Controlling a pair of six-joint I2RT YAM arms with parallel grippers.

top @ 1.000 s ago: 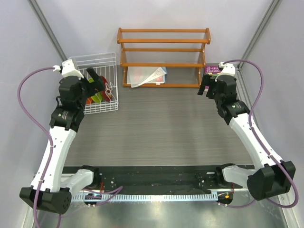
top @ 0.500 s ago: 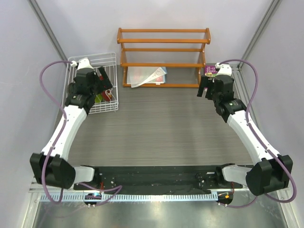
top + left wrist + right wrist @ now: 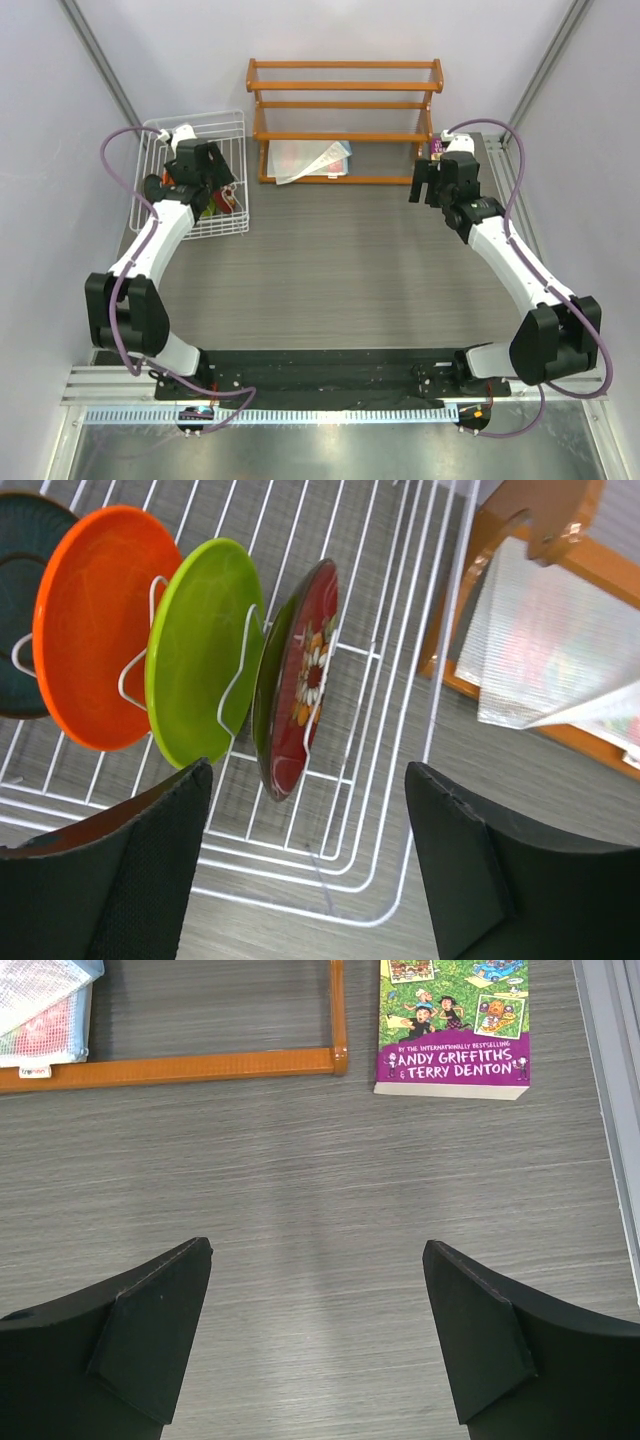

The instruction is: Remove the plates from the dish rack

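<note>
The white wire dish rack (image 3: 405,695) holds the plates upright between its tines: teal (image 3: 14,600) at the far left, then orange (image 3: 95,620), lime green (image 3: 198,650) and dark red with a flower pattern (image 3: 300,680). My left gripper (image 3: 308,768) hovers open over the rack (image 3: 215,125). The lower rim of the dark red plate lies just beyond its fingertips, and nothing sits between them. In the top view it (image 3: 214,182) hides most of the plates. My right gripper (image 3: 318,1244) hangs open above bare table at the back right (image 3: 428,186).
An orange-brown wooden tiered shelf (image 3: 345,120) stands at the back centre with a mesh pouch (image 3: 315,160) under it. A purple-edged book (image 3: 452,1025) lies flat beside the shelf's right foot (image 3: 338,1058). Grey walls close in on both sides.
My left arm has lowered its gripper over the rack, and its jaws have narrowed a little. The right gripper has drifted slightly left, towards the shelf.
</note>
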